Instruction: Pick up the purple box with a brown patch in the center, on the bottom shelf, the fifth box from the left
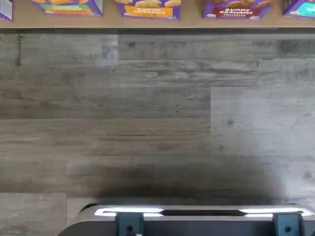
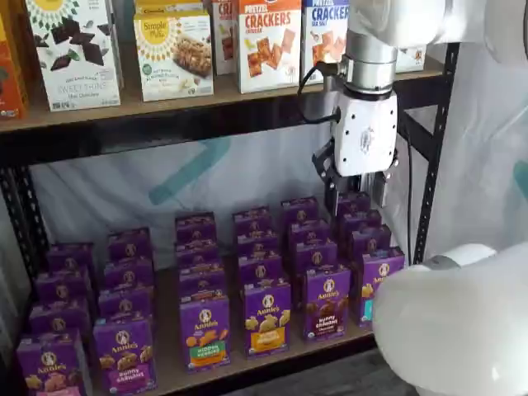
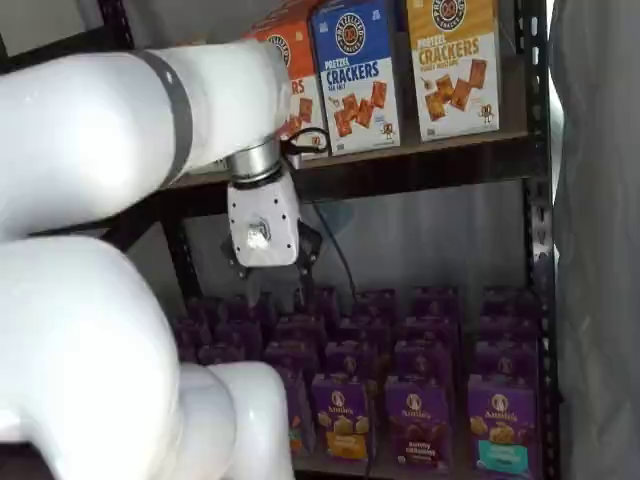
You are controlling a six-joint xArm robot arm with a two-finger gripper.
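The purple box (image 2: 327, 302) with dark brown crackers on its front stands at the front edge of the bottom shelf (image 2: 168, 373), at the head of its column. It also shows in the other shelf view (image 3: 418, 421) and in the wrist view (image 1: 236, 9), where "Bunny Grahams Chocolate" can be read. My gripper (image 2: 356, 198) hangs above the rear rows of purple cartons, higher than the box, a little right of it and farther back. Its two black fingers are open with nothing between them. The gripper (image 3: 272, 272) also shows below its white body.
Tall cracker boxes (image 2: 269, 43) fill the upper shelf just above the gripper. A black rack post (image 2: 432, 165) stands right of it. Neighbouring purple cartons, orange-banded (image 2: 266, 318) and teal-banded (image 2: 375, 290), flank the box. My white arm (image 2: 454, 330) bulks in the foreground. The wrist view looks at grey plank floor (image 1: 157, 113).
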